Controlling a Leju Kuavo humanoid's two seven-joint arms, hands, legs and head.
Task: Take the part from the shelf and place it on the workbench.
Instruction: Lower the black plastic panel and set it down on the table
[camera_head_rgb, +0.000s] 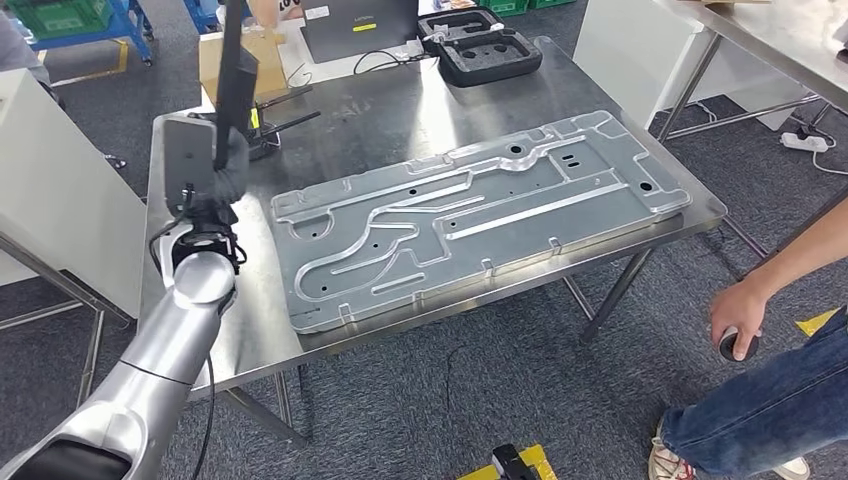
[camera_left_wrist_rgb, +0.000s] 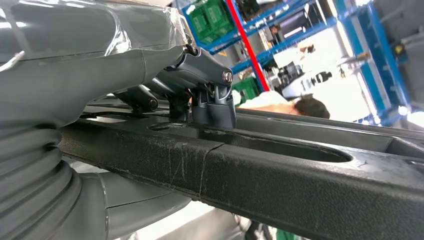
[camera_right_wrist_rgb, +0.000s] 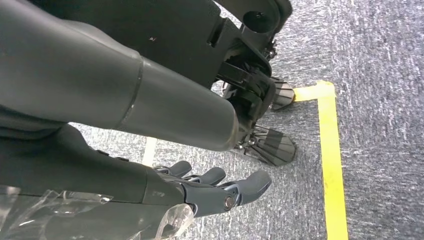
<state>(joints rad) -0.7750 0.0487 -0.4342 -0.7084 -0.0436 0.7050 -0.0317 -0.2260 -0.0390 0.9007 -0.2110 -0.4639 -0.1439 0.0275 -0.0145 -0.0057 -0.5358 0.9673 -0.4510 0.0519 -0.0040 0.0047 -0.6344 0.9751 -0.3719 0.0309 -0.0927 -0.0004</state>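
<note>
Steel table (camera_head_rgb: 420, 110) carries large grey metal plate (camera_head_rgb: 470, 215) lying flat across its middle; black foam case (camera_head_rgb: 480, 45) and laptop (camera_head_rgb: 360, 25) at far edge. Person's hand (camera_head_rgb: 738, 318) beside table's right corner, holding small dark object. Left hand (camera_head_rgb: 215, 170) over table's left end, fingers (camera_left_wrist_rgb: 212, 95) wrapped around long black part (camera_head_rgb: 233, 70), which stands upright above table. Right hand (camera_right_wrist_rgb: 220, 190) hangs over carpet beside yellow floor line (camera_right_wrist_rgb: 332, 165), fingers loosely extended, holding nothing.

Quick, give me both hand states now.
Left hand: holding the black part.
Right hand: holding nothing, fingers extended, hanging above the floor.
</note>
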